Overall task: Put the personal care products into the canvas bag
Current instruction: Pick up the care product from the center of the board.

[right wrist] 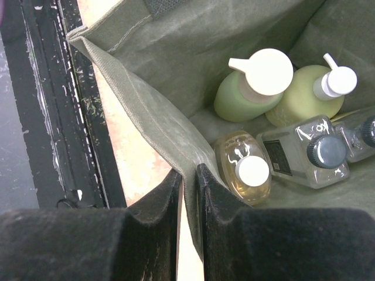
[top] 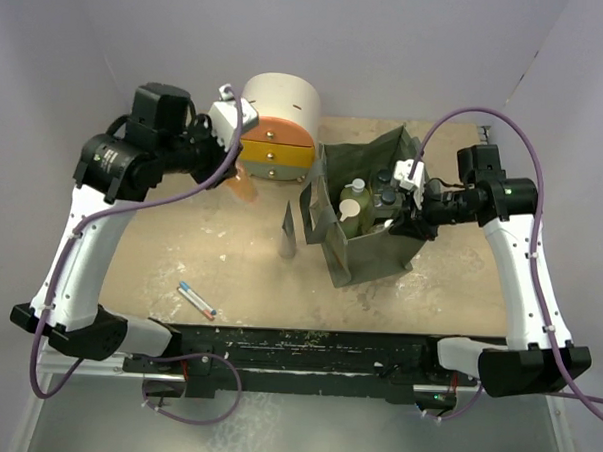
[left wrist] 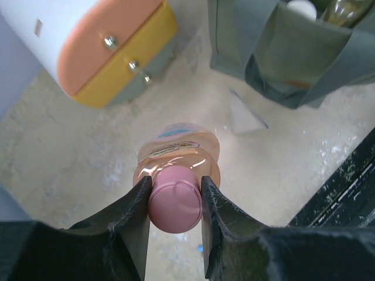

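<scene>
Left fingers (left wrist: 174, 202): partly closed, black pads clamped on either side of the round pink cap (left wrist: 174, 206) of the orange bottle (left wrist: 177, 157). The bottle is glossy, translucent and bulbous. Its long axis runs straight away from the wrist, cap toward it, base toward the desk (left wrist: 70, 152). It hangs just in front of the drawer unit (top: 276, 115) (rounded cream shell, orange and yellow fronts, metal knobs), apart from the bag and to its left. The base is well clear of the desk.

Right fingers (right wrist: 188, 178): nearly together, on either side of one wall of the canvas bag (right wrist: 146, 111) at its stitched rim. The fabric is olive, soft and creased, mouth open upward. Inside, all caps up and packed close:
- green bottle (right wrist: 240, 96) with a white pump head
- pale green pump bottle (right wrist: 302, 102)
- amber white-capped bottle (right wrist: 231, 155)
- two clear square bottles (right wrist: 293, 152) with black caps

Slim grey bottle (top: 289, 230) stands upright on the desk, between the orange bottle and the bag, nearer the bag. Bare sandy desk lies in front of it. Two small pen-like sticks lie toward the near edge.
</scene>
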`<state>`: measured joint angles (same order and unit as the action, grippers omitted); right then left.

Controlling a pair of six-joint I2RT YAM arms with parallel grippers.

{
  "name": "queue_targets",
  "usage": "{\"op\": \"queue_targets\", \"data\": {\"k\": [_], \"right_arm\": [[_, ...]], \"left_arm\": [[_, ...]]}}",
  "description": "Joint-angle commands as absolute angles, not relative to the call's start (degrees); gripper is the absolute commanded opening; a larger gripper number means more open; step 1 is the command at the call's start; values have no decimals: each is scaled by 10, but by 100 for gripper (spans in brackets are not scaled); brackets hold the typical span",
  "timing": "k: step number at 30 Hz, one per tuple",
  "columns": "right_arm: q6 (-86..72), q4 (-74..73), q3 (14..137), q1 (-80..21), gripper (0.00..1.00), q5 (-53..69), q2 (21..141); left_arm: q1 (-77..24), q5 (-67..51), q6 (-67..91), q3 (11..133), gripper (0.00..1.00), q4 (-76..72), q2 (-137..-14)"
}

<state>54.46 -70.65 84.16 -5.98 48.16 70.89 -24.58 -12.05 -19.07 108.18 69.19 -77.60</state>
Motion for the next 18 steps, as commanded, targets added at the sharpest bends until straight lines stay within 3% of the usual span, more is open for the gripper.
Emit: {"op": "queue_targets", "data": {"k": [1,8,18], "right_arm": [[544,-720,860,-61,18,507,719],[546,-719,860,-61,18,504,733],[547,-716,845,-62,18,502,726]], "left_arm": [[-254,-167,-188,1230,0,632,-804],[-342,-148,-160,1415,0,618,-900],[-401,-170,-80,1525,0,526,-956]]}}
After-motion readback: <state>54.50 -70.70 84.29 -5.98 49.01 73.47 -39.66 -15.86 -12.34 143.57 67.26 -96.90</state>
